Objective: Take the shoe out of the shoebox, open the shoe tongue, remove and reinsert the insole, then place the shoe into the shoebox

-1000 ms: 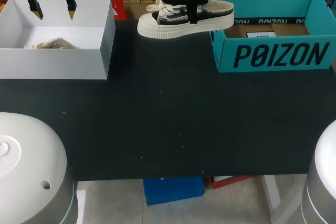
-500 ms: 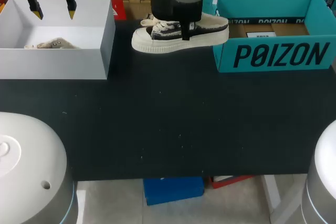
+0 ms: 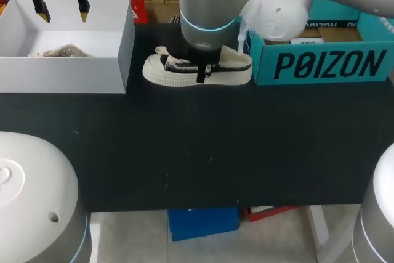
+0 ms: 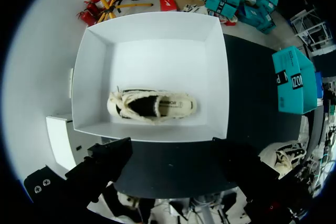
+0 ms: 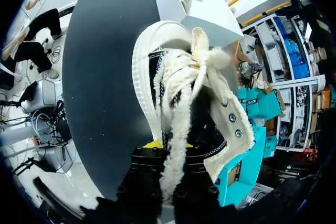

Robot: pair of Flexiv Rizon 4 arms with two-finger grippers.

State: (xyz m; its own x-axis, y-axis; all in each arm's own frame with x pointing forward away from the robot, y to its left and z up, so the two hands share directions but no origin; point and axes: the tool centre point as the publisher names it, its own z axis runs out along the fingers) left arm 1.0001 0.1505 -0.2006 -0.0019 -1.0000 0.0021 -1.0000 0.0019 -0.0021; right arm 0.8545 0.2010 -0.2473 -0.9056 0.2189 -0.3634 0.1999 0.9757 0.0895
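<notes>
Right gripper [image 3: 204, 72], upper centre, clamps the shoe [image 3: 165, 72]; seat sole flat on the table [image 3: 184, 152] before releasing; left gripper [image 3: 62, 9], upper left, stands open.

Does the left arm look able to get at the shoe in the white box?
Probably yes. The left pincer hangs open over the white box, which has no lid, and nothing covers the shoe inside. The right pincer holds the other shoe.
</notes>
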